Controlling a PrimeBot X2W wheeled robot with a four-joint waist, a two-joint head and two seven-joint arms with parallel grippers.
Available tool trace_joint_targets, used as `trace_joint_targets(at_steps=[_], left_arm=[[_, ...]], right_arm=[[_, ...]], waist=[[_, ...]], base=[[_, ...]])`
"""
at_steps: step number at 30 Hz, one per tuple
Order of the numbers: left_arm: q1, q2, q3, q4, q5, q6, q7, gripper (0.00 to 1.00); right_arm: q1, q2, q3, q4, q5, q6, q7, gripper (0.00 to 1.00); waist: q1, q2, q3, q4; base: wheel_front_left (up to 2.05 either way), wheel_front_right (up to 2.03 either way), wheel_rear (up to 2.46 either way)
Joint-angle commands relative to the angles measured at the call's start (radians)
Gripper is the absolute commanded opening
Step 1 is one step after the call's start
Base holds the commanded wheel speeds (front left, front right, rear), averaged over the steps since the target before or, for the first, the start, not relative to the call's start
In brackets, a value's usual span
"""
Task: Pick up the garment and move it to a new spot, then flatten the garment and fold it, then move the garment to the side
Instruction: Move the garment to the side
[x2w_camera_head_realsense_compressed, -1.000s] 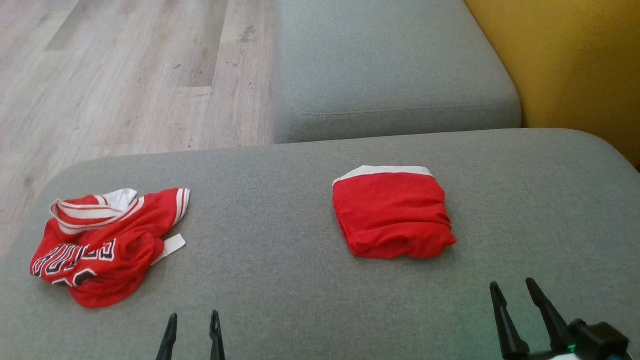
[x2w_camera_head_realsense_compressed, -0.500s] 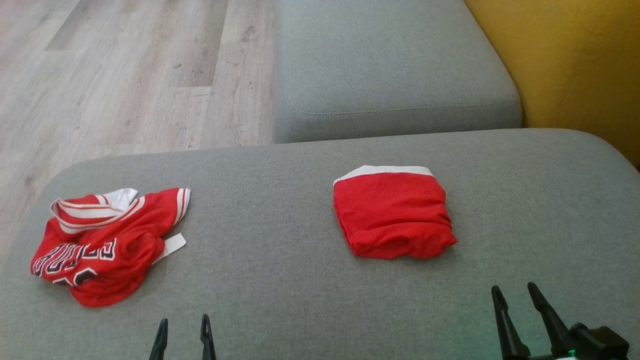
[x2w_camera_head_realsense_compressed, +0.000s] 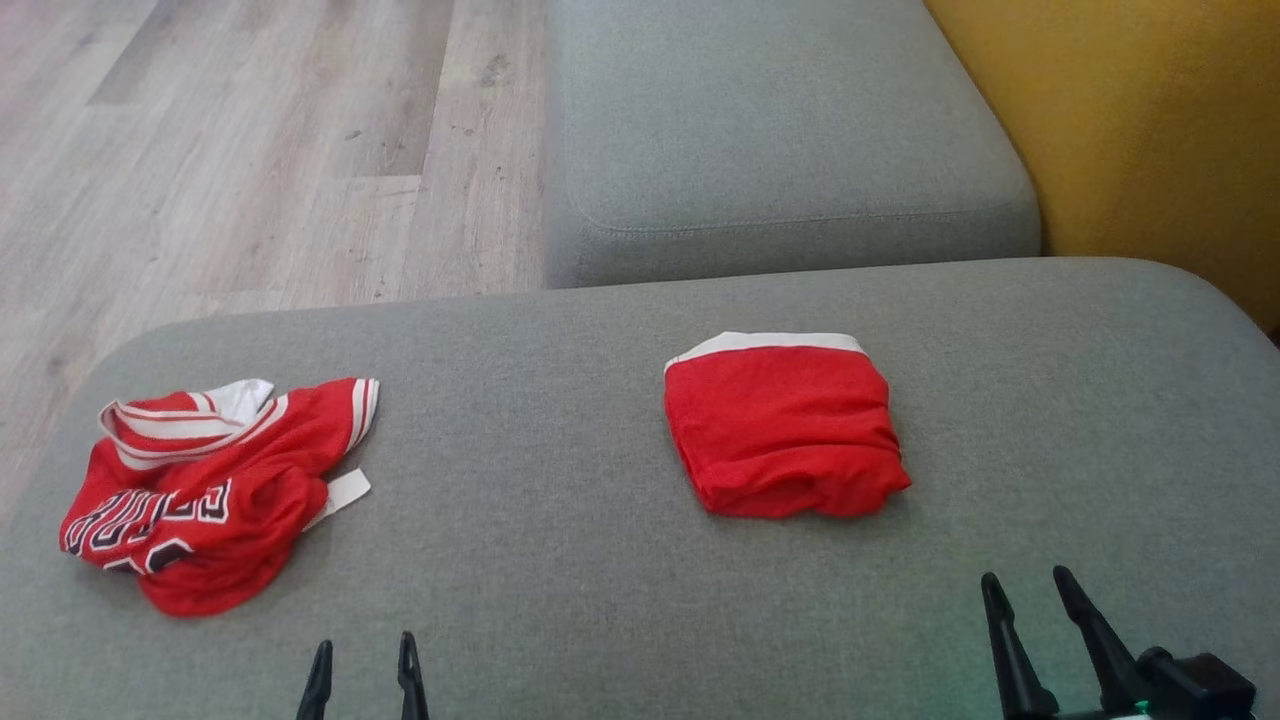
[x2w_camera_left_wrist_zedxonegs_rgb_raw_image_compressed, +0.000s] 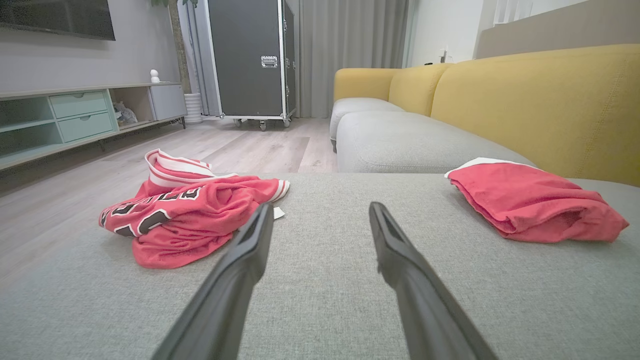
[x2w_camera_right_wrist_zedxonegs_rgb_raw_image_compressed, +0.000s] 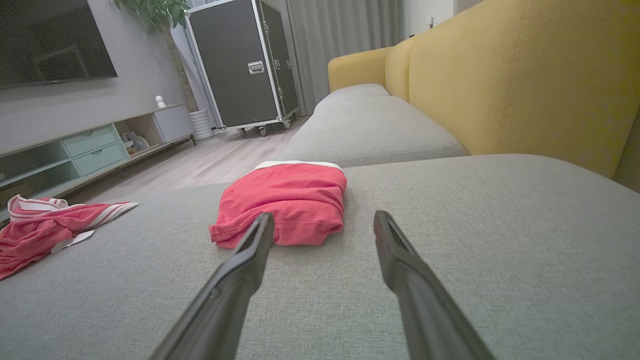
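While the left gripper and the right gripper both stand wide open and empty over the near edge of the grey cushion, two garments lie on it. The crumpled jersey is near the cushion's left end, its lettering perhaps too creased to read. The folded red garment rests right of the cushion's middle.

**Open lane down the middle**

Bare grey cushion is lying clear toward twelve o'clock. The crumpled red jersey is blocking ten o'clock, the folded red garment one o'clock, the yellow backrest two o'clock.
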Motion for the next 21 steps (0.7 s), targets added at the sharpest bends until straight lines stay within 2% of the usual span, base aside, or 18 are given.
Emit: trace_joint_targets(at_steps=[1,8,13,21], left_arm=[[-0.041,-0.01,0.032,-0.028,0.002,0.001,-0.005,1.0],[-0.059,-0.01,0.018,-0.028,0.01,-0.008,-0.005,1.0],[-0.083,-0.01,-0.011,-0.052,0.022,-0.031,-0.005,1.0],[-0.128,-0.01,-0.049,-0.058,0.016,-0.034,-0.005,1.0]], right_arm=[[-0.032,-0.021,0.022,-0.027,-0.008,-0.001,-0.011,1.0],[-0.065,-0.032,0.017,0.008,-0.033,-0.001,-0.011,1.0],[-0.154,-0.035,-0.012,0.148,-0.039,-0.001,-0.011,1.0],[-0.359,-0.057,-0.017,0.308,0.009,-0.001,0.047,1.0]], waist=[[0.0,0.0,0.001,0.002],[0.0,0.0,0.034,0.018],[0.0,0.0,0.079,0.046],[0.0,0.0,0.153,0.089]], base=[[0.0,0.0,0.0],[0.0,0.0,0.0],[0.0,0.0,0.0],[0.0,0.0,0.0]])
